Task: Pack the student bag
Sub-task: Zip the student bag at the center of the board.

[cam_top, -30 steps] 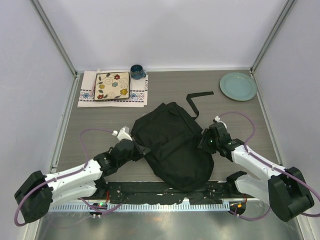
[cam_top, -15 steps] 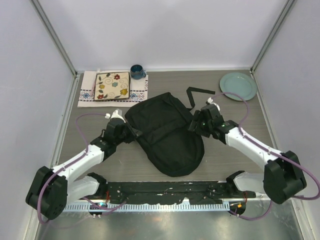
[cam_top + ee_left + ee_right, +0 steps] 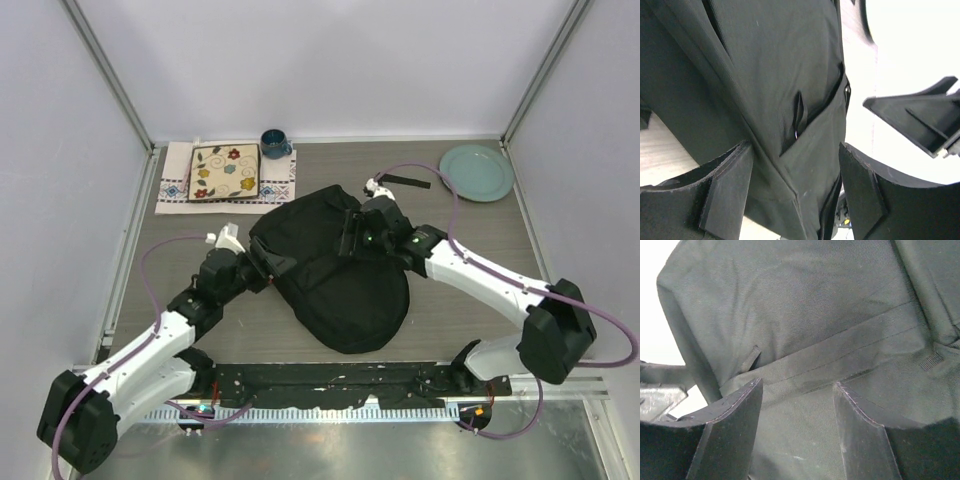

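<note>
The student bag (image 3: 340, 290), a large black fabric backpack, lies flat in the middle of the table; its strap (image 3: 398, 186) trails toward the back. My left gripper (image 3: 262, 268) is at the bag's left edge. In the left wrist view it (image 3: 795, 182) stands open, with a fold of the bag (image 3: 770, 75) and a zip pocket lying loose between the fingers. My right gripper (image 3: 350, 235) hovers over the bag's upper middle. The right wrist view shows it (image 3: 797, 415) open just above a seam band of the bag (image 3: 815, 305), gripping nothing.
A patterned square plate (image 3: 224, 172) rests on an embroidered cloth (image 3: 175, 190) at the back left, with a dark blue mug (image 3: 274, 143) beside it. A pale green plate (image 3: 476, 172) sits at the back right. Metal frame posts rise at both back corners.
The bag was slid away from the near edge, then stayed put. My left gripper opened and let go of its left edge. My right gripper swung left from the bag's right side onto its top.
</note>
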Tool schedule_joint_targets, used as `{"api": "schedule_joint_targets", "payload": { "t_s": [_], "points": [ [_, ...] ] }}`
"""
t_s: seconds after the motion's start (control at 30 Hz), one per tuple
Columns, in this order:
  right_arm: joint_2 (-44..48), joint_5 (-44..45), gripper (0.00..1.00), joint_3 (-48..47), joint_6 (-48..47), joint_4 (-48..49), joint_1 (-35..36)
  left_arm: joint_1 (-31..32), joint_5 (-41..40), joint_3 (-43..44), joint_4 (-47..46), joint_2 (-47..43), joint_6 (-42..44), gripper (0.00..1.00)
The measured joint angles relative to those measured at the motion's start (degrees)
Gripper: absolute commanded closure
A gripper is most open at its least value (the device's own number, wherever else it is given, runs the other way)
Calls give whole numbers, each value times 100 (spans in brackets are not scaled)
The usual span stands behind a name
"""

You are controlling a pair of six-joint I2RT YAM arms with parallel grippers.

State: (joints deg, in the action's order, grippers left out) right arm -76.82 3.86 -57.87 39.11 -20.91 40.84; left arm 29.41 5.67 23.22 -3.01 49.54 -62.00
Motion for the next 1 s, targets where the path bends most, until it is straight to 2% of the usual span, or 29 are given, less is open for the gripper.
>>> {"api": "schedule_joint_targets", "payload": {
  "t_s": [0.2, 0.33, 0.53, 0.7, 1.0],
  "points": [
    [-831, -142, 42, -549, -111, 2, 278, 658, -275, -284, 26, -184, -365, 32],
    [-1279, -225, 43, -1071, -273, 101, 520, 1012, -595, -372, 33, -129, -533, 50],
    [-1720, -337, 46, -1390, -461, 149, 636, 1119, -826, -487, 15, 59, -684, 66],
    [-1899, -485, 47, -1305, -542, 114, 678, 1134, -872, -527, -28, 68, -699, 71],
    [-1902, -643, 48, -927, -616, 175, 807, 1137, -868, -649, -199, 109, -702, 73]
  ]
}}
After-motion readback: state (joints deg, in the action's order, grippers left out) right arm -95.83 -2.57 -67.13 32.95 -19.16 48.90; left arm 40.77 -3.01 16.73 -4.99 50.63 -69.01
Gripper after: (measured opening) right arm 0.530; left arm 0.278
